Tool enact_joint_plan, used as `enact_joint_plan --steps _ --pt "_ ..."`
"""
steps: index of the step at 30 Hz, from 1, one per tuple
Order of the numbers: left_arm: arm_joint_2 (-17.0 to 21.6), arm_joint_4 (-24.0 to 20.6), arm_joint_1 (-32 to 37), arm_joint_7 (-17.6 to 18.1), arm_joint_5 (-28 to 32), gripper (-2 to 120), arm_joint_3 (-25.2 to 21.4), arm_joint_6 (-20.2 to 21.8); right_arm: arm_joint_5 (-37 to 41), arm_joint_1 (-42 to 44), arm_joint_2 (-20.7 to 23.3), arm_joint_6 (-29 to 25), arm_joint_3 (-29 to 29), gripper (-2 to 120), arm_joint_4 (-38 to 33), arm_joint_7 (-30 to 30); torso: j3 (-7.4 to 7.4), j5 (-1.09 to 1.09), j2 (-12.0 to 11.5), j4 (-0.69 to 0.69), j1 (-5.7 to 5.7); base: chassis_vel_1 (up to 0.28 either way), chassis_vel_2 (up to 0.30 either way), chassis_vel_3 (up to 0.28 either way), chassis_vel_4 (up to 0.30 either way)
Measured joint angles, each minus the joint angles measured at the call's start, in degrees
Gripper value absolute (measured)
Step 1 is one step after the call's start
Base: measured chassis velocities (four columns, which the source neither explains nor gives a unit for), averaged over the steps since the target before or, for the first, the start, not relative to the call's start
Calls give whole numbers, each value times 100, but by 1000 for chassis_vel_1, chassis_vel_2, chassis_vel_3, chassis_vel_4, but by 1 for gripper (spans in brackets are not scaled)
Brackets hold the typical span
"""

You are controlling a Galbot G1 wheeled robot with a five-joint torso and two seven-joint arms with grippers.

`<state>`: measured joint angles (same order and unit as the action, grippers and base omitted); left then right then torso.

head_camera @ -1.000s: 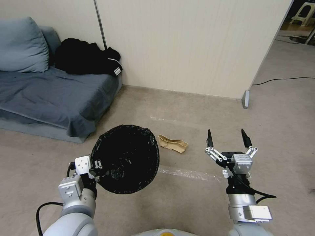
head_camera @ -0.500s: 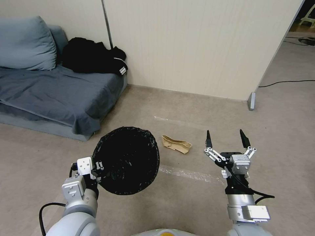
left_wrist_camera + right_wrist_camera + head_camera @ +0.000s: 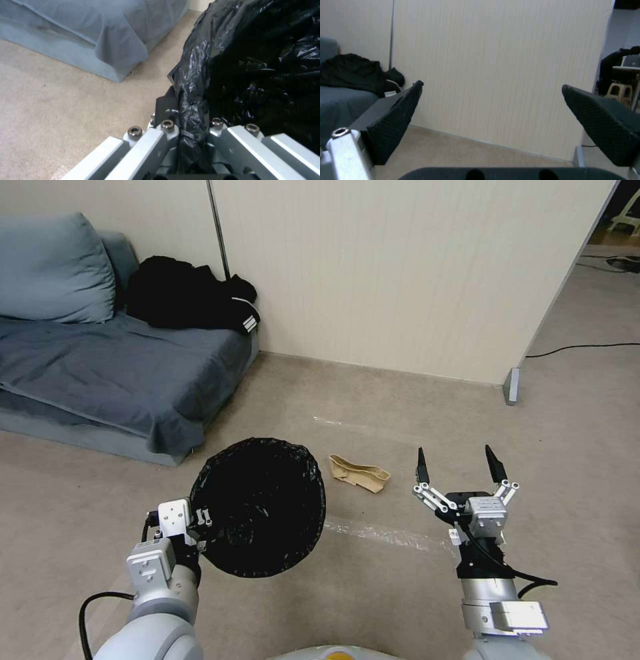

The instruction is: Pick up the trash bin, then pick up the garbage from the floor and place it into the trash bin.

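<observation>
head view: our left gripper (image 3: 200, 520) is clamped on the trash bin (image 3: 259, 507) rim; our right gripper (image 3: 457, 468) hovers spread wide near the tan paper bag (image 3: 359, 474).

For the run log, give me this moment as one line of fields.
left gripper: shut on trash bin rim, bin held up | right gripper: open, empty, above floor | garbage: tan paper bag on floor between them

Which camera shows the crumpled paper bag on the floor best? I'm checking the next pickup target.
The head view: the paper bag lies whole on the carpet between the trash bin and the open right hand. The wrist views show the bin liner and the wall instead.
</observation>
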<state>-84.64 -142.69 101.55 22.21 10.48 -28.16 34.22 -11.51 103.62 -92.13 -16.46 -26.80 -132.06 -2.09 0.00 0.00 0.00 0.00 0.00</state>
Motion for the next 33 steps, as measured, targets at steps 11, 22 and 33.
enact_joint_plan --steps 11,22,33 --pt "9 -47 85 58 -13 1 3 8 21 40 0 -25 -4 100 -56 144 0 0 0 0 0 -2 3 6 -2" --pt "-32 -52 123 62 -93 1 20 33 49 46 0 -49 16 100 -67 250 0 0 0 0 0 -144 142 150 -146" --pt "-59 -61 129 60 -120 1 9 33 55 18 0 -232 -12 100 -58 395 0 0 0 -1 0 -192 185 197 -182"
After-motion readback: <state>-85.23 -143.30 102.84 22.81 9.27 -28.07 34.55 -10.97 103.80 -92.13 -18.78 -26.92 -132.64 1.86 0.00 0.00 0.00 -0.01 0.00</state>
